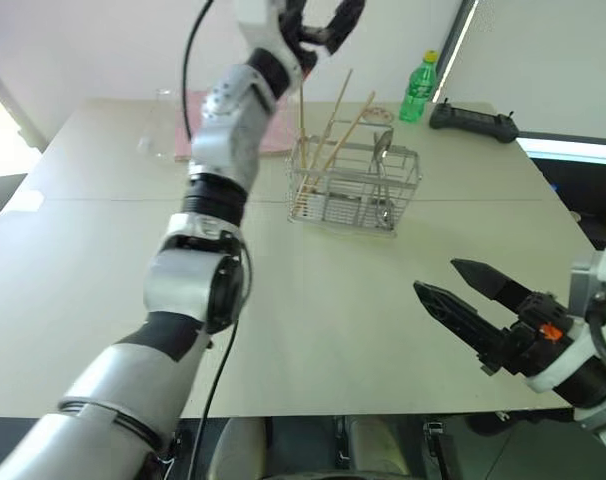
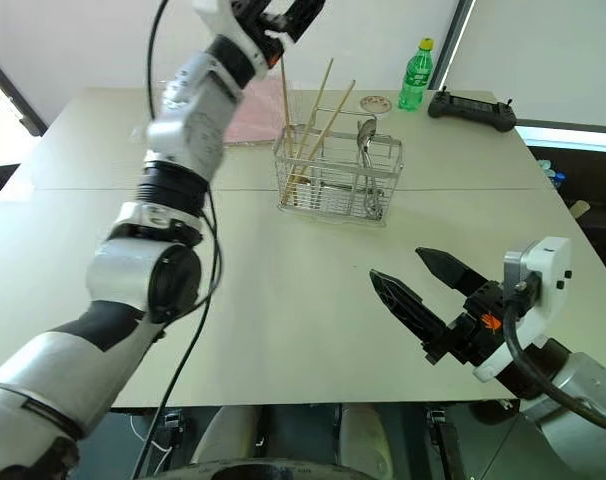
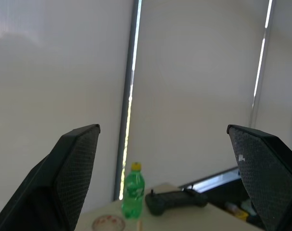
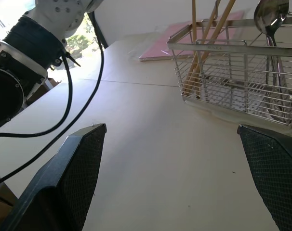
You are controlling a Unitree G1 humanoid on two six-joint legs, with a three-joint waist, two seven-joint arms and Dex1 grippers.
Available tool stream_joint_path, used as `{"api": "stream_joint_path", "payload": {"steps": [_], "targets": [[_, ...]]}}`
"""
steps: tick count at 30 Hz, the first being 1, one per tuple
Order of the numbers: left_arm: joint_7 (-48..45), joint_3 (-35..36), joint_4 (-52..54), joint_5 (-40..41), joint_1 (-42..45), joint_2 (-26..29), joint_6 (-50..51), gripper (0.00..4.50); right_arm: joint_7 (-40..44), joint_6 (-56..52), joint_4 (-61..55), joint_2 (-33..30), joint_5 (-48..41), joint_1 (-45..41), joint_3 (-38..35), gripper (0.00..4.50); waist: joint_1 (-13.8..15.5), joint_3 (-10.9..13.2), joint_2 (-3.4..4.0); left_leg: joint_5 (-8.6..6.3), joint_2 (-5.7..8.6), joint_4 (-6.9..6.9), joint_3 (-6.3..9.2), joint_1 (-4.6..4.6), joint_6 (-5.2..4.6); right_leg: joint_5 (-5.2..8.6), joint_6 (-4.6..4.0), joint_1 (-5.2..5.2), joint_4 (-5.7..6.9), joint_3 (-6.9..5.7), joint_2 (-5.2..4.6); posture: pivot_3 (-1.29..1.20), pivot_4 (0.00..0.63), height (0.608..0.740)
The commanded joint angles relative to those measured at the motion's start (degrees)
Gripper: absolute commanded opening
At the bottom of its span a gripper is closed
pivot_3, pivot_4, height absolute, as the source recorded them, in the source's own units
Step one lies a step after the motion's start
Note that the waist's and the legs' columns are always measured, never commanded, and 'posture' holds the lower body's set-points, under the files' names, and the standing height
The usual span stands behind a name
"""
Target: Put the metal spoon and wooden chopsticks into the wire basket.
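The wire basket (image 1: 358, 190) stands on the far middle of the pale table. Wooden chopsticks (image 1: 333, 130) lean upright in its left end, their tips sticking out above the rim. The metal spoon (image 1: 381, 145) stands in the right end, bowl up. High above the chopstick tips, my left gripper (image 1: 321, 25) is open with nothing between its fingers. My right gripper (image 1: 438, 277) hangs open and empty over the near right of the table, well short of the basket. In the right wrist view, the basket (image 4: 237, 72), chopsticks (image 4: 204, 48) and spoon (image 4: 271, 12) show ahead.
A green bottle (image 1: 418, 88) and a black controller (image 1: 473, 122) sit at the far right edge. A small dish (image 1: 378, 114) lies behind the basket. A pink mat (image 1: 273, 135) and a clear container (image 1: 163, 125) are at the far left.
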State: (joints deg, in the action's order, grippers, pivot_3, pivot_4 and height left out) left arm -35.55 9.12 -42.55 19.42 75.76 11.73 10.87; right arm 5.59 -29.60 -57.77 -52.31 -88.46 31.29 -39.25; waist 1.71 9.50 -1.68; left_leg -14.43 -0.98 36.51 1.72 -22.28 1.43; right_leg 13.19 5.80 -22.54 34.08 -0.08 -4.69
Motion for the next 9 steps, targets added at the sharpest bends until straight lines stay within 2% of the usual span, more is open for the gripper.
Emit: {"api": "stream_joint_path", "payload": {"steps": [1, 6, 9], "targets": [[-11.73, -5.25, 9.94, -0.58, -3.37, 7.99, 8.85, 4.43, 2.25, -0.02, 2.43, -0.94, -0.08, -0.28, -5.26, 4.50, -0.02, 0.00, 0.01, 0.00, -0.02, 0.00, 0.03, -0.01, 0.00, 0.00, -0.01, -0.02, 0.00, 0.00, 0.03, 0.00, 0.150, 0.721], [-28.89, -14.03, 17.95, -6.97, -13.41, 24.48, 6.63, 4.43, 7.32, -2.61, 8.68, -2.90, 1.97, -1.51, -9.32, 4.50, 0.05, -0.01, 0.07, 0.00, -0.02, -0.02, -0.03, -0.04, 0.00, 0.00, -0.04, -0.05, -0.03, 0.05, -0.03, 0.00, 0.150, 0.721], [-33.98, -16.55, 21.42, -9.13, -17.34, 30.20, 5.31, 4.43, 9.78, -4.02, 12.78, -4.30, 3.71, -4.14, -8.88, 4.50, 0.07, -0.02, 0.08, 0.00, -0.05, -0.05, -0.05, -0.04, 0.00, 0.00, -0.07, -0.08, -0.05, 0.07, -0.06, 0.00, 0.150, 0.721]]}}
